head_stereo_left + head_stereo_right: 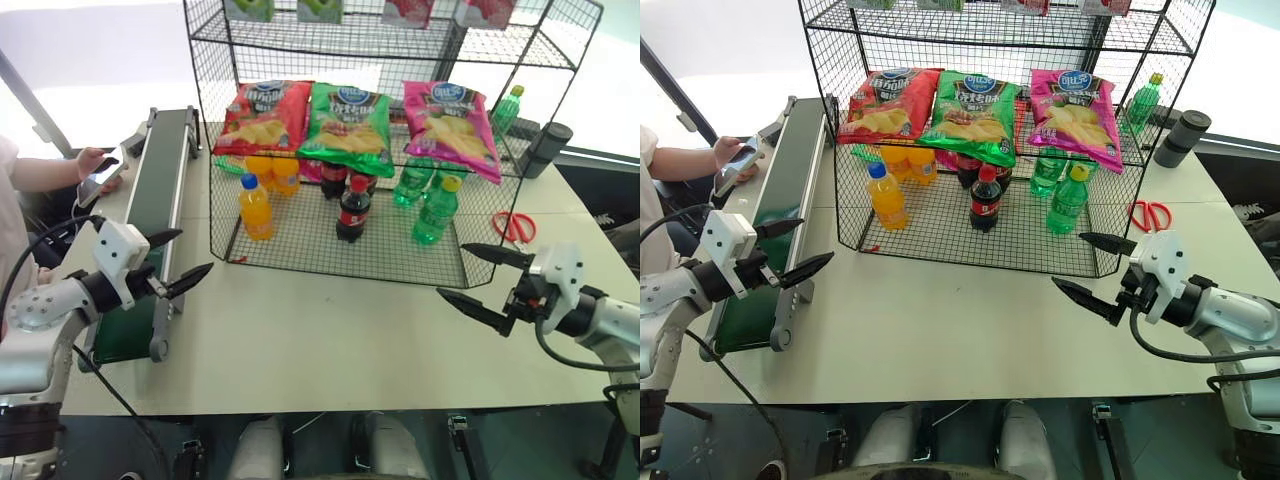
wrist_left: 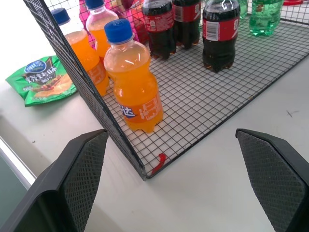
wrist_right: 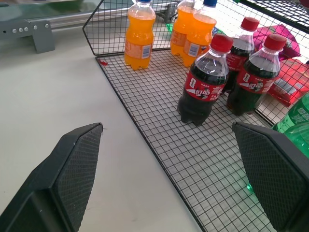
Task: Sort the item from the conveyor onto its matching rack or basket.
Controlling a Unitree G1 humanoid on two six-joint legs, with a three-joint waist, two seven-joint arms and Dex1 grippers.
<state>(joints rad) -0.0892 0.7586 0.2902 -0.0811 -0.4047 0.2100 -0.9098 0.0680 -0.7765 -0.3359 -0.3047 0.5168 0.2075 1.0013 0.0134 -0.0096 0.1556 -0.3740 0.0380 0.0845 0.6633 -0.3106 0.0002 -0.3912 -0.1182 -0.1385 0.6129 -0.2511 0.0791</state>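
White table (image 1: 330, 330), wire rack (image 1: 350, 250), conveyor (image 1: 160, 190) alongside

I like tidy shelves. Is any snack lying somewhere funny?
Yes. A small green chip bag lies flat on the table, outside the rack, on the side next to the conveyor. A red and a pink one also lie on the table, behind the rack. The other bags sit on the shelves.

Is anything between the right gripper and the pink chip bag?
Nothing visible stands directly between them. The right gripper, open, hovers over the table before the rack; the pink chip bag lies on its middle shelf, with green bottles just below it.
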